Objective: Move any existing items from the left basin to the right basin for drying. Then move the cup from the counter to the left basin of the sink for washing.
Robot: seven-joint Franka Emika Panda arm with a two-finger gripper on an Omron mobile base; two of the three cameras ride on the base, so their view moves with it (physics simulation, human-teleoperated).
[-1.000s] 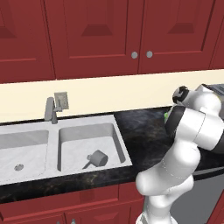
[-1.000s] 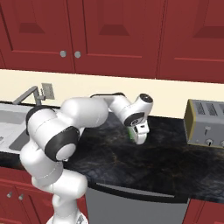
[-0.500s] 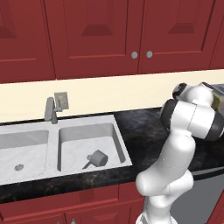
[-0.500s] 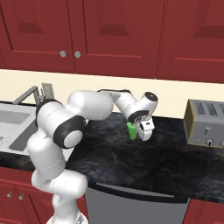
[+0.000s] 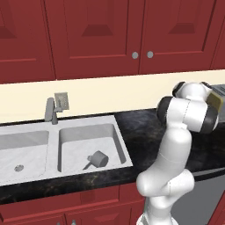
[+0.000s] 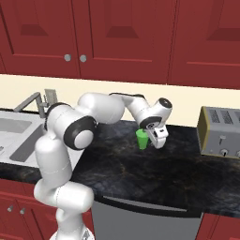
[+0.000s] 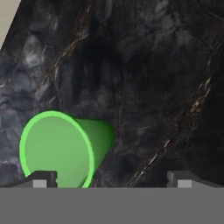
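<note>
Bare counter (image 6: 154, 173) surrounds the cup (image 6: 142, 139); toaster (image 6: 220, 132) stands well apart.

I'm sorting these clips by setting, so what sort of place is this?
A household kitchen, plainly a rendered one. A double-bowl sink with a tap is set into a black stone counter, red cabinets hang above, and a toaster stands at the far right.

arm: stretched right, elbow bent | gripper (image 6: 156, 138): pointing down | jaws: spread wide, empty
</note>
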